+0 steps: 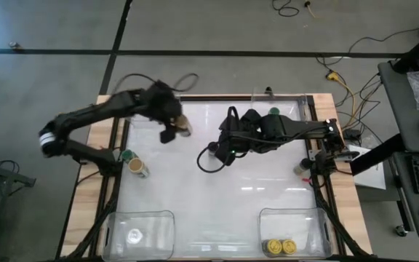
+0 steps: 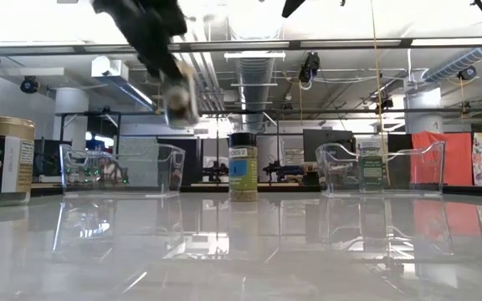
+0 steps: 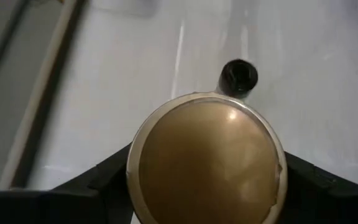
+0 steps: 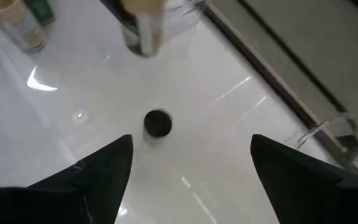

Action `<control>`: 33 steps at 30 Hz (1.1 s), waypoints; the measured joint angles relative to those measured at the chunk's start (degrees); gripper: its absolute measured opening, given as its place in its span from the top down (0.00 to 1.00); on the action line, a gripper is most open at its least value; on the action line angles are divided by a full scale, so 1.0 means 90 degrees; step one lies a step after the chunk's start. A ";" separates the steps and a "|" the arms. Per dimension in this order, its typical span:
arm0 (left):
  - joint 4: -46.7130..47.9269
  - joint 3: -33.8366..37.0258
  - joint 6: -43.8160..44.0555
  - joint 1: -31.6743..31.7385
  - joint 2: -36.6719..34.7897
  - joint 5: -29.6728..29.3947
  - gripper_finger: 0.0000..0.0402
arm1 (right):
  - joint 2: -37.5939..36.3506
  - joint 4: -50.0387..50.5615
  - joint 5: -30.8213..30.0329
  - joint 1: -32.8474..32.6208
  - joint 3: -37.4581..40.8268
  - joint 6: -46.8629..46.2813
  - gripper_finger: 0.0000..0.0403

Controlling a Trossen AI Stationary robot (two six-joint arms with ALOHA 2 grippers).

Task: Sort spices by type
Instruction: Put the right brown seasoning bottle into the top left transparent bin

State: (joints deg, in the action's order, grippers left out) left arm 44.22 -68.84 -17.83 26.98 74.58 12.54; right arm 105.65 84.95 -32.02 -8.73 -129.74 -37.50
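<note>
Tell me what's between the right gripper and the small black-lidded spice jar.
Only bare white tabletop lies between right gripper and black-lidded spice jar, per right wrist view.

- Your left hand [image 3: 207, 205] grips a tan-lidded jar [image 3: 207, 165], fingers [image 3: 92, 186] on either side.
- A black-lidded jar [image 3: 238, 77] stands beyond on the white tabletop [image 3: 117, 93].

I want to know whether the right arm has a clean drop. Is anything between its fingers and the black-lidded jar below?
Nothing visible. In the right wrist view the black-lidded jar stands alone on the white table, framed by the open right gripper. The left gripper, holding a tan-lidded jar, is off to one side.
</note>
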 joint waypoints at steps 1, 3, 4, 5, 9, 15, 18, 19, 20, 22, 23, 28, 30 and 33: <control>0.0123 0.0000 -0.0070 0.0058 -0.0230 -0.0086 0.36 | 0.0000 -0.0008 -0.0119 0.0000 0.0002 -0.0002 0.24; 0.0377 0.0000 -0.0255 0.0240 -0.0607 -0.0319 0.36 | 0.0000 -0.0056 -0.0299 0.0003 0.0006 0.0004 0.26; 0.0486 0.0005 -0.0392 0.0379 -0.0755 -0.0436 0.36 | -0.0002 -0.0110 -0.0335 0.0017 0.0006 0.0038 0.26; 0.0576 0.0025 -0.0530 0.0557 -0.0876 -0.0527 0.36 | -0.0005 -0.0187 -0.0346 0.0021 0.0006 0.0065 0.27; 0.0692 0.0238 -0.0950 0.1452 -0.1088 -0.0570 0.36 | -0.0005 -0.0433 -0.0346 0.0029 0.0006 0.0076 0.30; -0.0085 0.0819 -0.1570 0.2437 -0.0806 -0.0578 0.36 | -0.0007 -0.0560 -0.0291 0.0020 0.0006 -0.0031 0.34; -0.0014 0.0979 -0.1974 0.2502 -0.0379 -0.0807 0.36 | -0.0010 -0.0568 -0.0272 0.0003 0.0006 -0.0178 0.35; -0.0063 0.0984 -0.2033 0.2500 -0.0236 -0.0970 0.36 | -0.0010 -0.0568 -0.0270 -0.0014 0.0006 -0.0231 0.36; -0.0160 0.0980 -0.2070 0.2506 -0.0098 -0.1042 0.36 | -0.0012 -0.0569 -0.0270 -0.0036 0.0008 -0.0263 0.36; -0.0266 0.0979 -0.2082 0.2523 0.0104 -0.1023 0.36 | -0.0012 -0.0571 -0.0261 -0.0101 0.0009 -0.0322 0.37; -0.0324 0.0978 -0.2081 0.2523 0.0191 -0.0989 0.36 | -0.0012 -0.0571 -0.0251 -0.0132 0.0009 -0.0347 0.37; -0.0569 0.0962 -0.2129 0.2515 0.0826 -0.0898 0.36 | -0.0012 -0.0571 -0.0251 -0.0282 0.0016 -0.0566 0.39; -0.0652 0.0962 -0.2118 0.2522 0.1039 -0.0704 0.36 | -0.0012 -0.0568 -0.0254 -0.0337 0.0018 -0.0608 0.40; -0.0859 0.0962 -0.2121 0.2511 0.1304 -0.0421 0.36 | -0.0012 -0.0568 -0.0256 -0.0414 0.0018 -0.0624 0.40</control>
State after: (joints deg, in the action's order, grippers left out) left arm 36.48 -60.18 -36.92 49.58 86.31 8.75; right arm 105.54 79.83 -34.33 -12.46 -129.58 -43.11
